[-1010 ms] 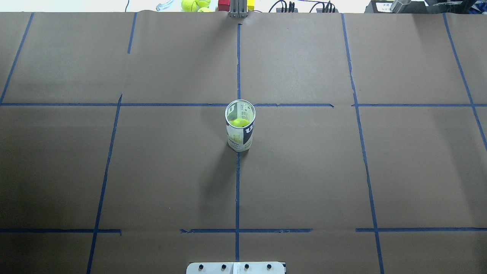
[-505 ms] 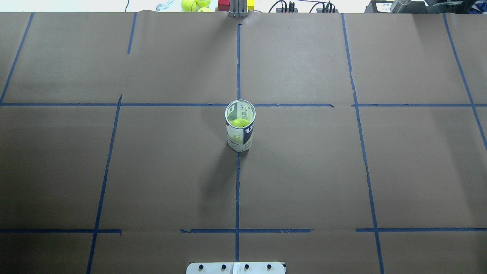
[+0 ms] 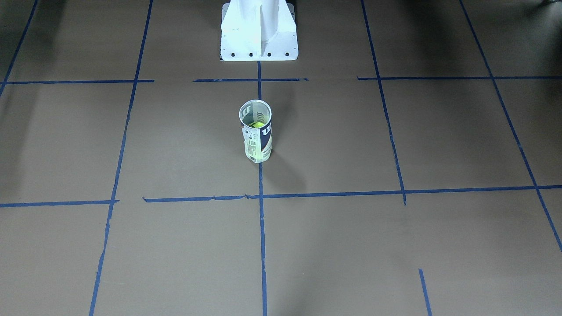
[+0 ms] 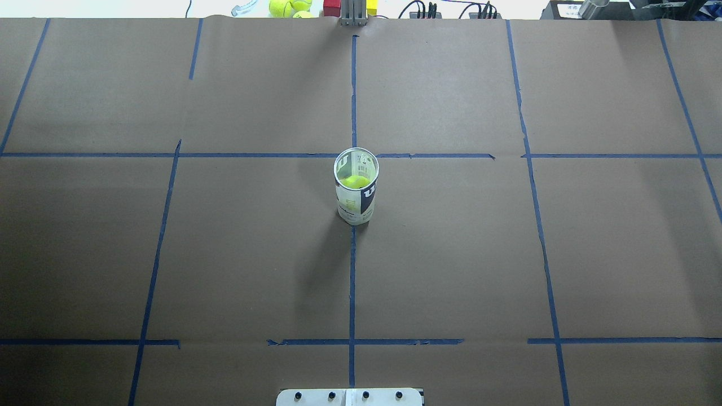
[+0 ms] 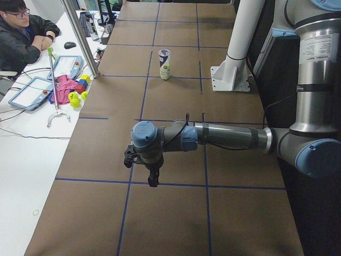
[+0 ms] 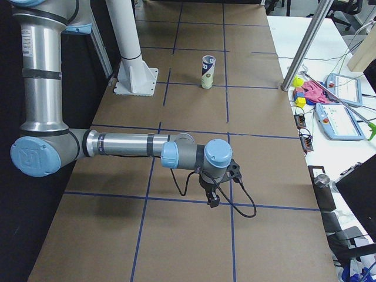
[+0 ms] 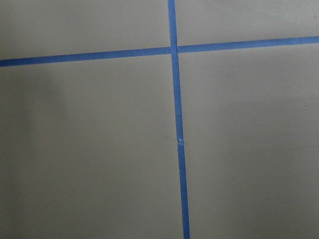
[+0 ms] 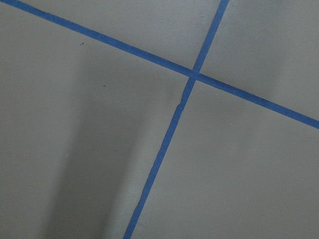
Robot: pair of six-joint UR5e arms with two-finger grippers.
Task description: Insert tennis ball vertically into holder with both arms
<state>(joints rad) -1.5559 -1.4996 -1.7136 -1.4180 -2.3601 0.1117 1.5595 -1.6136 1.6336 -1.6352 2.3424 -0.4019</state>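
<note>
The holder (image 4: pixel 361 203), a clear tube with a navy-and-white label, stands upright at the table's centre on the blue tape line. It also shows in the front view (image 3: pixel 258 142) and both side views (image 5: pixel 165 64) (image 6: pixel 207 71). A yellow-green tennis ball (image 4: pixel 355 181) (image 3: pixel 256 125) sits inside it, below the rim. My left gripper (image 5: pixel 153 178) hangs over the table far from the holder. My right gripper (image 6: pixel 211 198) does the same at the other end. Both show only in the side views, and both are open. The wrist views show only brown paper and tape.
The white pedestal base (image 3: pixel 259 30) (image 4: pixel 350 397) stands at the robot's edge behind the holder. Spare tennis balls (image 4: pixel 287 7) and coloured blocks lie past the far edge. A seated operator (image 5: pixel 21 32) and tablets are beside the table.
</note>
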